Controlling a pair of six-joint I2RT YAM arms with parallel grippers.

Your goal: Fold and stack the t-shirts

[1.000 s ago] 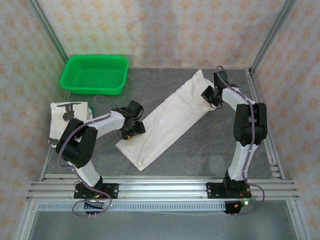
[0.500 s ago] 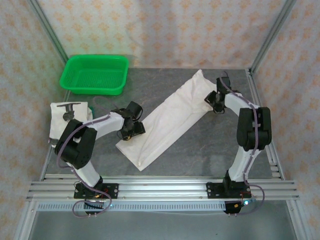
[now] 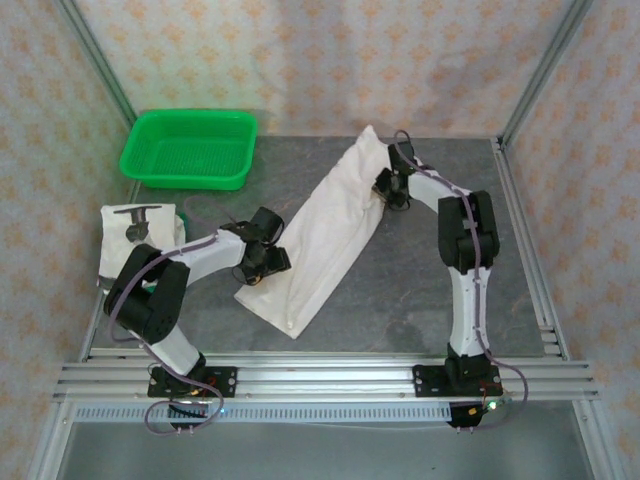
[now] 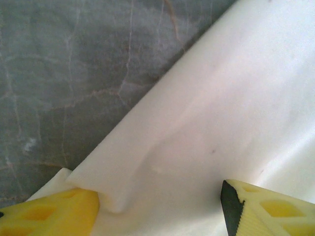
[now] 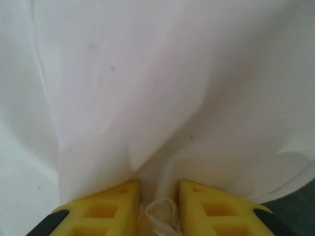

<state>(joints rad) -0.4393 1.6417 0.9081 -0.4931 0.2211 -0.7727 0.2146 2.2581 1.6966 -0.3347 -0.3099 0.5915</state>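
Right gripper [image 3: 389, 188] swung left, part open at t-shirt [image 3: 322, 240] far end; left gripper [image 3: 259, 266] spread wide over near edge

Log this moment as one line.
left gripper: open over long white folded cotton t-shirt | right gripper: part open at its far end

Right end effector [image 5: 156, 209] yellow fingers [image 5: 106, 209] part open around white t-shirt [image 5: 162, 98] fabric; dark desk [image 5: 295, 211] sliver bottom right.

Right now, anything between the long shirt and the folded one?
Just the left arm, lying across the gap, its claw at the long shirt's edge. The green basket sits farther back, off the path to the folded shirt.
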